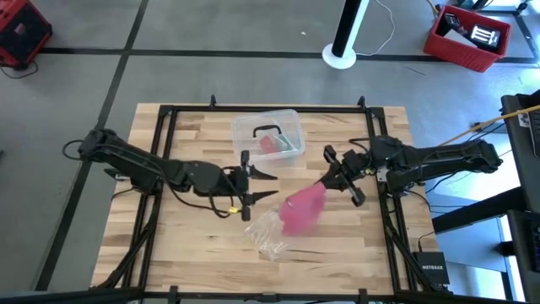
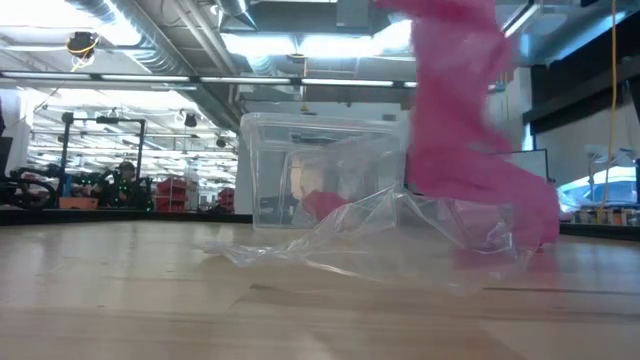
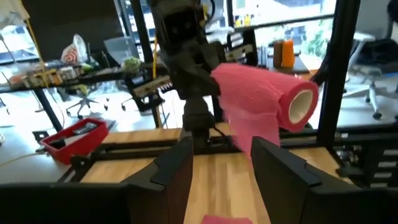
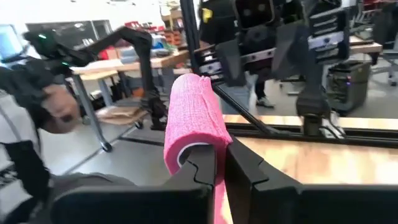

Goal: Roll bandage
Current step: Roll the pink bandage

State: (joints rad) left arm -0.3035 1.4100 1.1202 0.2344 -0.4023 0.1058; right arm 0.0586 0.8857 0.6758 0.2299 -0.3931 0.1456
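Bandage pinched by closed right gripper, roll held up so tail hangs. Left gripper near bandage, fingers part open, empty, ready to help.

Worktop middle is crowded. Clear plastic box sits toward the far edge, between the two arms. Crumpled wrapper lies nearer the front, with the bandage hanging down onto it from the right gripper, whose fingers are clamped on the roll. Left gripper, fingers apart, sits just beside the box and wrapper; narrow gap between the grippers. Front left and front right areas of the worktop are free.
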